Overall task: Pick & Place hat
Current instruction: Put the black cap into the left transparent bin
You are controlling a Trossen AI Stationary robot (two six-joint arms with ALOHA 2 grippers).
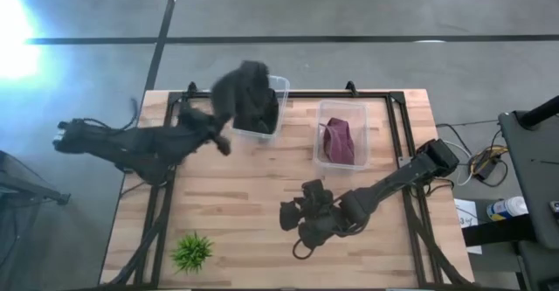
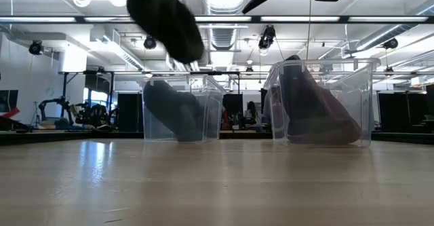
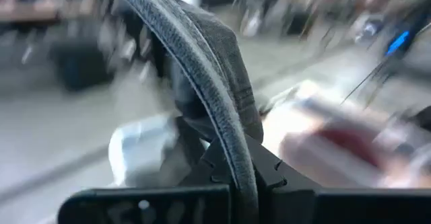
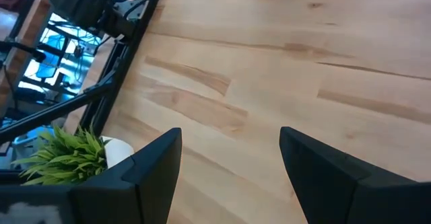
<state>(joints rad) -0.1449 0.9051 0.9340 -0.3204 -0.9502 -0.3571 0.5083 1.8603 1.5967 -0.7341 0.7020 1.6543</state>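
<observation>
High view has the left end effector [image 1: 229, 116] clenched on the dark hat [image 1: 244, 94], held up over the left bin [image 1: 278, 107] around 11 o'clock. Hat hides the fingers. Right end effector [image 1: 297, 217] sits released over the bench [image 1: 236, 195], around 6 o'clock.

My left gripper [image 1: 220, 127] was mostly hidden under the dark hat [image 1: 242, 90] it carried, so from above I could not see its fingers. In my left wrist view the grey hat brim [image 3: 215, 96] covered the middle, and everything behind it was smeared by motion. In the low view the hat [image 2: 163, 15] and my arms were cut off by the top edge. My right fingers [image 4: 151, 167] were cropped at the frame's bottom.
</observation>
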